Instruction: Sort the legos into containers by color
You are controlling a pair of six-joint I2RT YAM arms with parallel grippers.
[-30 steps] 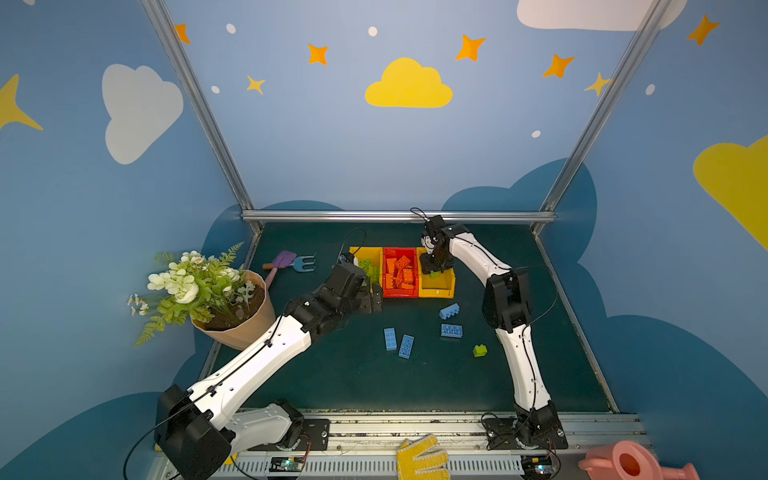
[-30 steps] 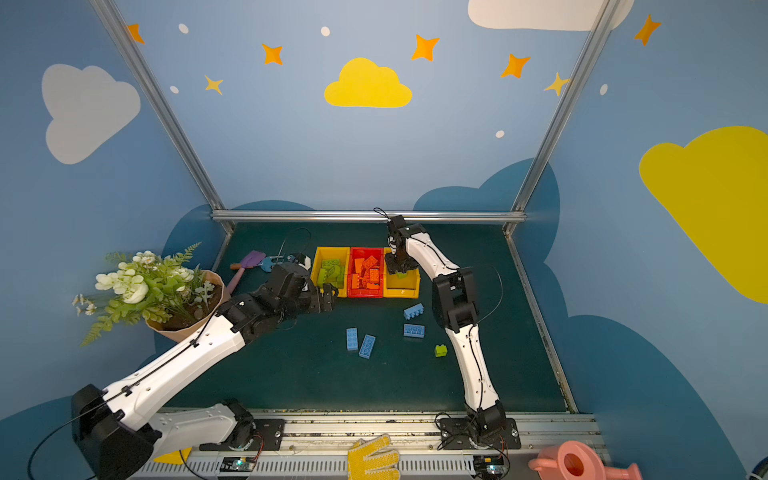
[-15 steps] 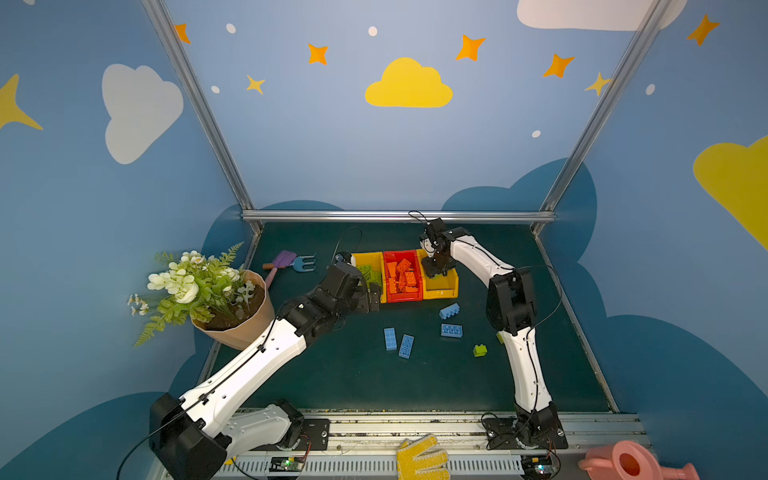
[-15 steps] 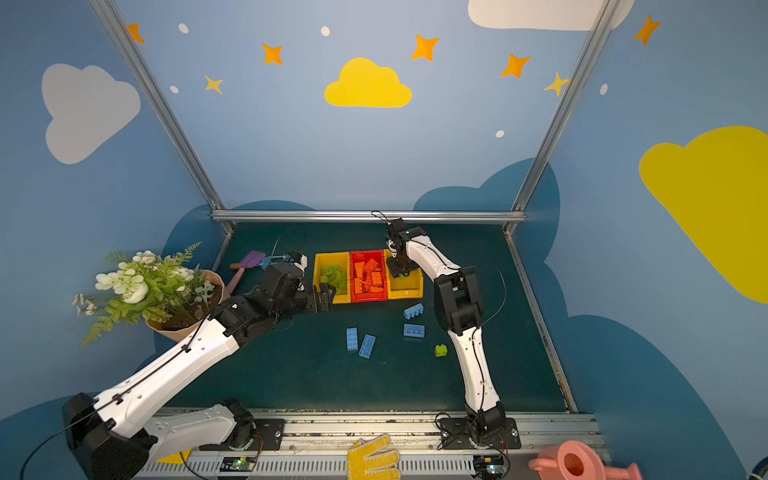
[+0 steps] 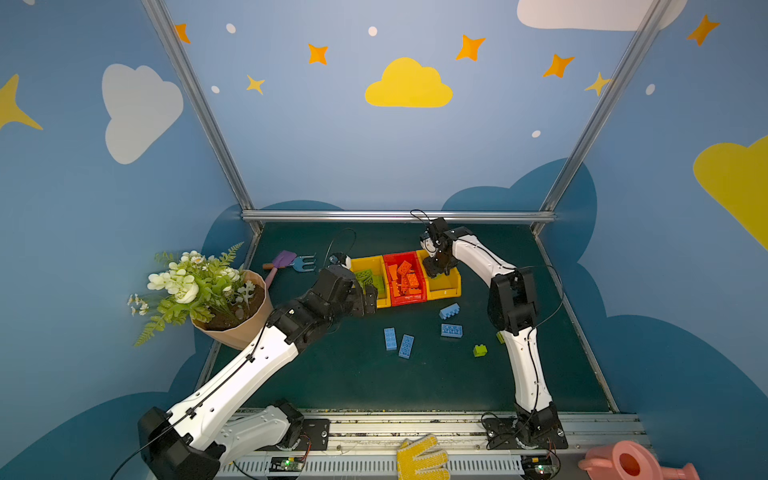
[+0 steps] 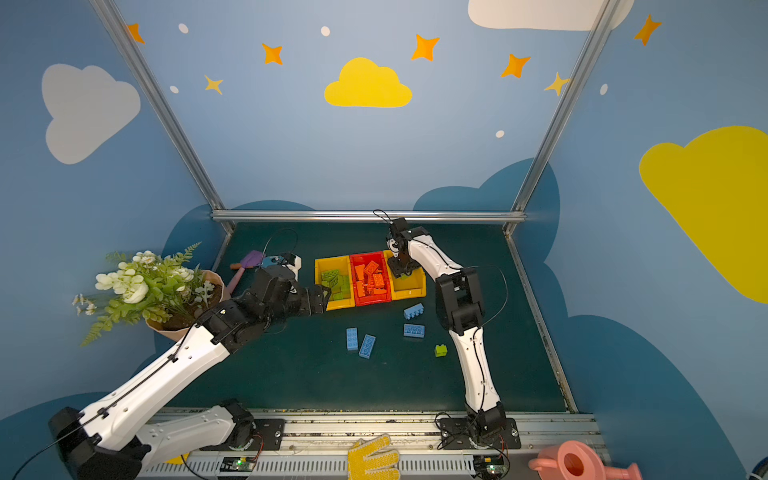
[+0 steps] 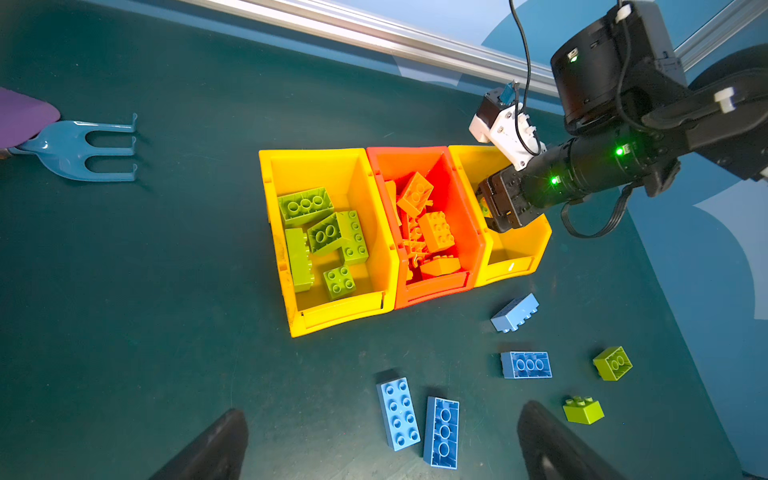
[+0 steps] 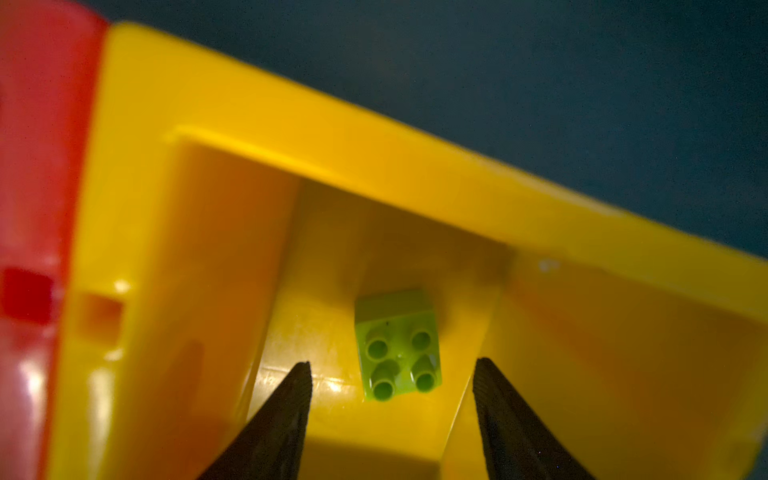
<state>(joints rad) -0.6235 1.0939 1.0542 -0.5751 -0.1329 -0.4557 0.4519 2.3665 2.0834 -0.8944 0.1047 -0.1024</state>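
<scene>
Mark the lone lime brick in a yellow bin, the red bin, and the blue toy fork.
lime brick (image 8: 397, 353): right wrist view, on its studded top face.
red bin (image 7: 436, 291): left wrist view, on its front wall.
blue toy fork (image 7: 58, 145): left wrist view, where its prongs join.

**Cropped, blurred and covered**

In the right wrist view the red bin (image 8: 29, 208) is a blur cut by the frame edge, and the right gripper (image 8: 394, 363) shows only two fingertips; in both top views its body hides those tips inside the right yellow bin (image 5: 446, 289); a lime brick (image 5: 500, 337) is half hidden behind the right arm (image 5: 523, 361); the watering can (image 5: 623, 461) and glove (image 5: 419, 457) are cut off at the bottom edge; the left wrist view crops the purple trowel (image 7: 20, 118).
</scene>
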